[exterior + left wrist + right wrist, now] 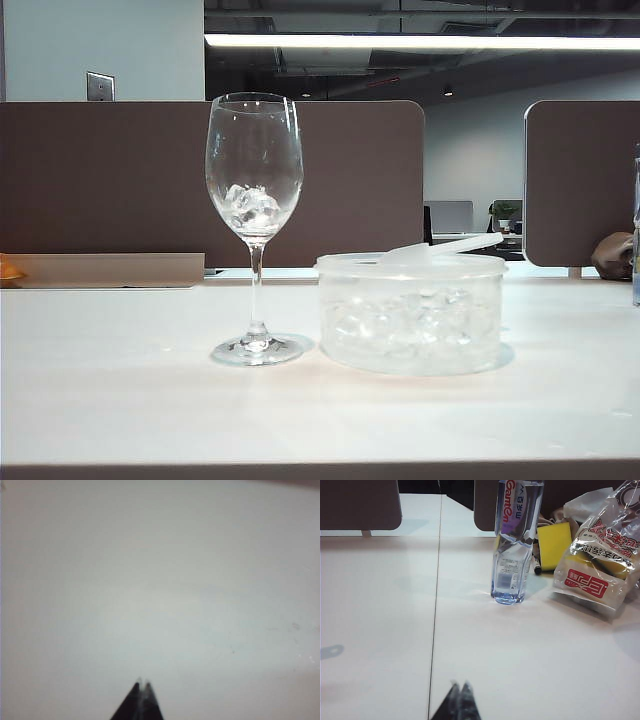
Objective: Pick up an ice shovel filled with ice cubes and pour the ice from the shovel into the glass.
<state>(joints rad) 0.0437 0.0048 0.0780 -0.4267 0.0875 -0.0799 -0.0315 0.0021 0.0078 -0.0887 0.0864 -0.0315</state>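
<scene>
Readable print appears only in the right wrist view: the clear plastic bottle (514, 545) standing on the surface (380, 605) carries a label with red letters that read "Ganten", running sideways, beside white Chinese characters too small to make out. The crinkled plastic bag (600, 565) next to it bears large red and black Asian characters, which cannot be read with confidence.

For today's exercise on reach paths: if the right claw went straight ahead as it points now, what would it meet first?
Likely bare table first. The shut right claw aims just beside the water bottle, which may be grazed; depth is unclear.
</scene>
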